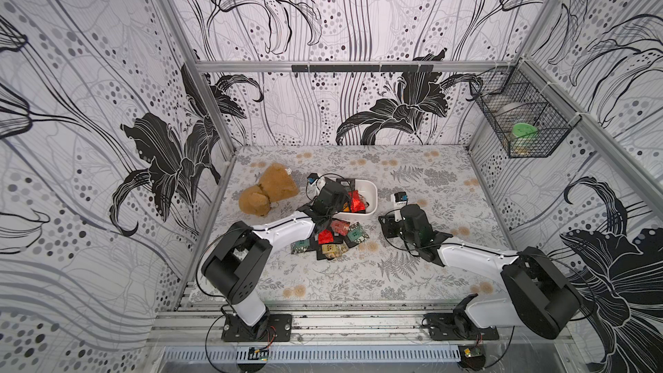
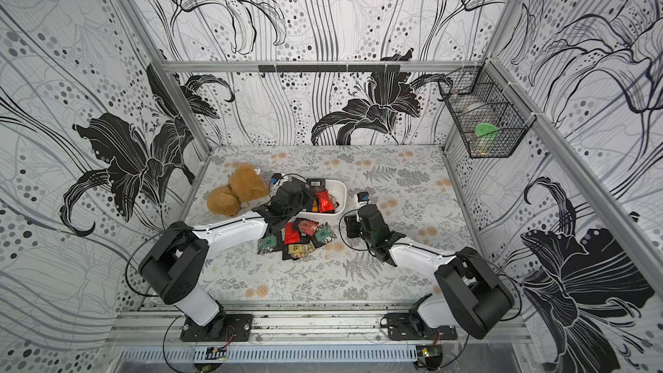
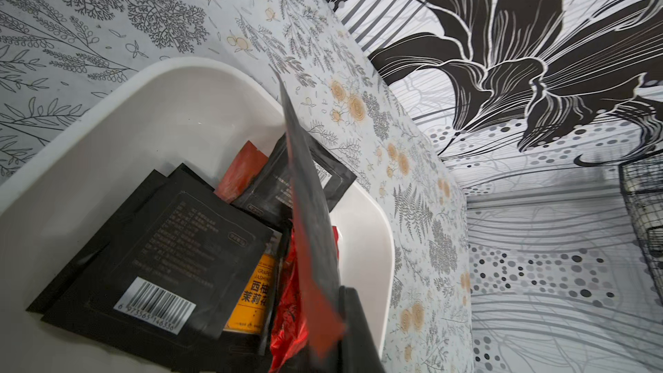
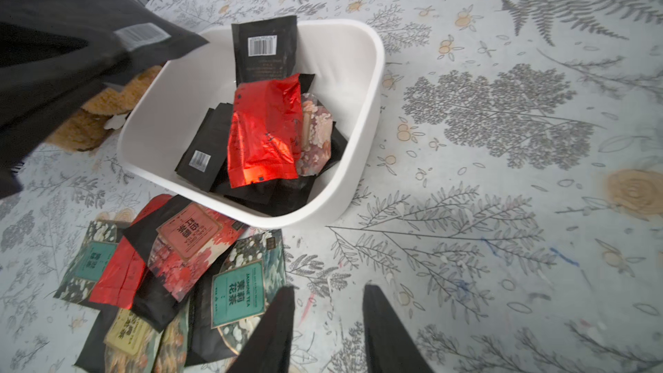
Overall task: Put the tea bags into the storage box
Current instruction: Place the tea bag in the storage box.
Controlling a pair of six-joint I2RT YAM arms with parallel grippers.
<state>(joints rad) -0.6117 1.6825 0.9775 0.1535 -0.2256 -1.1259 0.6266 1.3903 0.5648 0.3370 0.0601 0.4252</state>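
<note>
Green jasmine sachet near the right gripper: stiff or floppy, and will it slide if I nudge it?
The green jasmine sachet lies flat and thin, so probably light and bendy. Its smooth face, resting partly on other tea bags, suggests it would slide rather than lift.

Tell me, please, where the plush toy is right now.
In a top view the plush toy lies on the table, at its left, just left of the box.

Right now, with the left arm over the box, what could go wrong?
The black sachet at the left fingers hangs near the storage box rim, so it may land outside. The loose tea bags overlap, so the right fingers could lift two.
</note>
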